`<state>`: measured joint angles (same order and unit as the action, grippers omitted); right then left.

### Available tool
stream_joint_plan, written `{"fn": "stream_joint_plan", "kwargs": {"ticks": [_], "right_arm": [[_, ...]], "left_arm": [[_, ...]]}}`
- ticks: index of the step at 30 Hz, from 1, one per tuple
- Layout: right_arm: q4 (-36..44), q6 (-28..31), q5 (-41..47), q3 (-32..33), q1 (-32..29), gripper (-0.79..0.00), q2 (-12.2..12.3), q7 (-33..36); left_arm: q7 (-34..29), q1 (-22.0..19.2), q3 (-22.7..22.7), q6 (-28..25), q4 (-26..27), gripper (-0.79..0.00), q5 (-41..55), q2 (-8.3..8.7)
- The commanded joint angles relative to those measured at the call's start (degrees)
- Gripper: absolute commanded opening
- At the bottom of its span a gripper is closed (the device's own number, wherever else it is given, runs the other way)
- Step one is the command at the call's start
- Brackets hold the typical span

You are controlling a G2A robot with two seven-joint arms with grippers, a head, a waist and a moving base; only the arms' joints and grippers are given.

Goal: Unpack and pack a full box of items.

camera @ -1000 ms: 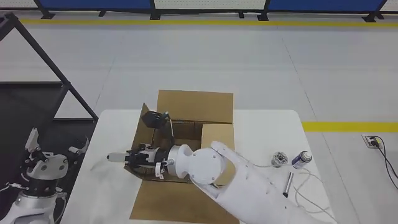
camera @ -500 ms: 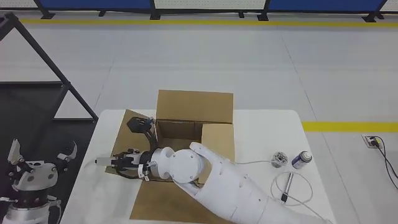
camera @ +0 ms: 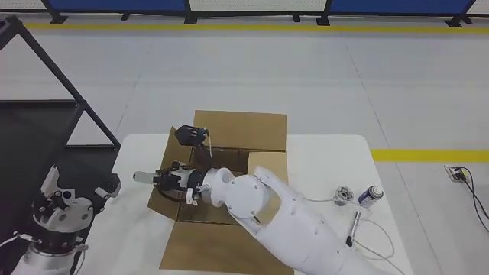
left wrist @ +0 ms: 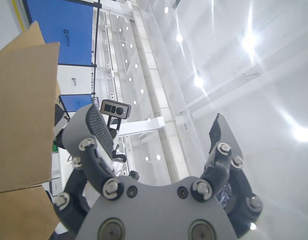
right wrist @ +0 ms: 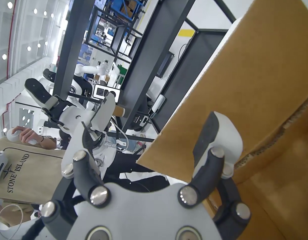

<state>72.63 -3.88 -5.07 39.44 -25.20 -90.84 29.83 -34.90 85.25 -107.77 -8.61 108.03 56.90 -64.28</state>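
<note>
The brown cardboard box (camera: 238,130) sits mid-table (camera: 134,229) with its top open. The right gripper (camera: 147,176) lies across it, fingers spread on either side of the left flap (right wrist: 244,76) corner; whether they touch it is unclear. A strip of white tabletop separates that flap from the table's left edge. The left gripper (camera: 76,189), also spread wide, hangs beyond that edge and points upward.
</note>
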Motion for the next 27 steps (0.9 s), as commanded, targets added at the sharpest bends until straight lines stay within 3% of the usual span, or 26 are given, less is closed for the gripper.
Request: {"fn": "stream_joint_plan", "kwargs": {"ticks": [1,8,16,27], "right_arm": [[6.6,-1.7,-3.7,4.3,-5.1,0.0,2.1,1.1],[20.6,-2.9,-9.4,15.0,-18.3,0.0,6.5,6.9],[29.6,-3.2,-13.4,22.2,-26.4,0.0,8.7,8.6],[50.3,-6.7,-21.2,37.9,-43.5,0.0,11.9,9.1]], "left_arm": [[-0.3,-0.1,0.1,0.5,1.1,0.0,-0.3,0.0],[-1.5,0.2,1.5,1.7,4.3,0.0,-3.6,0.0],[-3.8,0.6,2.6,3.4,6.2,0.0,-5.0,0.01],[-3.6,-1.0,1.7,3.5,4.7,0.0,-4.2,0.03]]}}
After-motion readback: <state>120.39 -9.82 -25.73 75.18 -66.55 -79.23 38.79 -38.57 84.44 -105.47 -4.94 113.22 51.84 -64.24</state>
